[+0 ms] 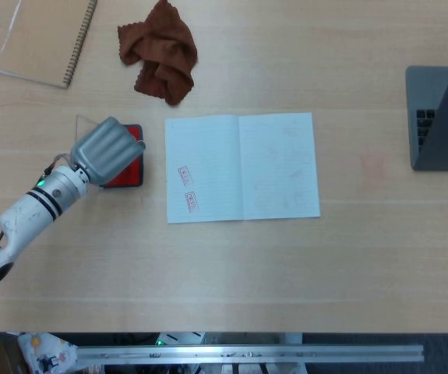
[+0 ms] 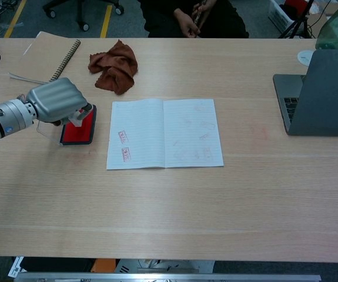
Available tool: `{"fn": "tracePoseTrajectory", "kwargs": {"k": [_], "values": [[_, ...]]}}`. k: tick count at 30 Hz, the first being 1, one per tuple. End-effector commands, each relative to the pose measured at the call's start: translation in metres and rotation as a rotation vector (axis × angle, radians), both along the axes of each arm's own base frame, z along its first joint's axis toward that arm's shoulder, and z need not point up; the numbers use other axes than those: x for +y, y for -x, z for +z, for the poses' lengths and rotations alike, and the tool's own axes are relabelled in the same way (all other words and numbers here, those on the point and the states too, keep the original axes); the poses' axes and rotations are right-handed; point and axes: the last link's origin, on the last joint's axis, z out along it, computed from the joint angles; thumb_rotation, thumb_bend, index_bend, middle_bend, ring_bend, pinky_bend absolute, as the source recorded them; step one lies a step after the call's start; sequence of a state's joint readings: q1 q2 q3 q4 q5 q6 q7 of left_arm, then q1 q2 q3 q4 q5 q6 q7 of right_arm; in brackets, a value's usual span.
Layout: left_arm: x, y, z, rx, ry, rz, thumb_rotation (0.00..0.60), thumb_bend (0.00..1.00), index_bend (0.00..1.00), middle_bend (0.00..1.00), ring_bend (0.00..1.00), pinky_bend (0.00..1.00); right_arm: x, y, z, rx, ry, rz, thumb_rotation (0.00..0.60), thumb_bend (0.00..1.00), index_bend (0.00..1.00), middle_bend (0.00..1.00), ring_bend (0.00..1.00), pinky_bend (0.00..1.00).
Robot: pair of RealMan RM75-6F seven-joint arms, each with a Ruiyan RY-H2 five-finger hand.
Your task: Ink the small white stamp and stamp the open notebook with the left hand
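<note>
Head view: left hand (image 1: 108, 148) sits over the red ink pad (image 1: 130, 173), fingers curled down, blocking whatever is under them. Chest view shows more: small white stamp (image 2: 77, 119) pinched at the fingers (image 2: 69, 97), base on the pad's red surface. Open notebook (image 1: 241, 167) lies just beside the pad on the worktop (image 1: 231, 273), two red imprints (image 1: 188, 188) on its left page. Brown cloth (image 1: 160, 51) and spiral notebook (image 1: 46, 39) are farther back. Right hand not visible.
</note>
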State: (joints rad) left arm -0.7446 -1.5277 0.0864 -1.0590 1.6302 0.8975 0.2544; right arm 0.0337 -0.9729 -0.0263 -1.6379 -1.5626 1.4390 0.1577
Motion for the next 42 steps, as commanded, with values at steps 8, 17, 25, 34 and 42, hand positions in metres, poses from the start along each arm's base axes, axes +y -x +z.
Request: {"fn": "tracePoseTrajectory", "kwargs": {"k": [8,17,25,34,42], "values": [[0.0022,-0.0018,-0.0004,0.022,0.005,-0.008,0.600,0.33,0.61,1.00,1.00,1.00,0.0013,0.0019,0.0008,0.000,0.004,-0.007,0.600,0.35,0.32,0.38,0.19,0.26],[0.0027,-0.0040,-0.0041,0.038,0.013,-0.007,0.600,0.33,0.61,1.00,1.00,1.00,0.0025,0.0040,0.0017,-0.001,0.007,-0.013,0.600,0.35,0.32,0.38,0.19,0.26],[0.0056,-0.0059,-0.0058,0.056,0.017,0.007,0.600,0.33,0.61,1.00,1.00,1.00,0.0029,0.0059,0.0011,-0.003,0.007,-0.019,0.600,0.35,0.32,0.38,0.19,0.26],[0.0073,-0.0082,-0.0074,0.076,0.021,0.023,0.600,0.33,0.61,1.00,1.00,1.00,0.0037,0.0077,0.0012,-0.006,0.009,-0.024,0.600,0.35,0.32,0.38,0.19,0.26],[0.0060,-0.0075,-0.0096,0.083,0.023,0.028,0.600,0.33,0.61,1.00,1.00,1.00,0.0035,0.0081,0.0014,-0.005,0.009,-0.024,0.600,0.35,0.32,0.38,0.19,0.26]]}}
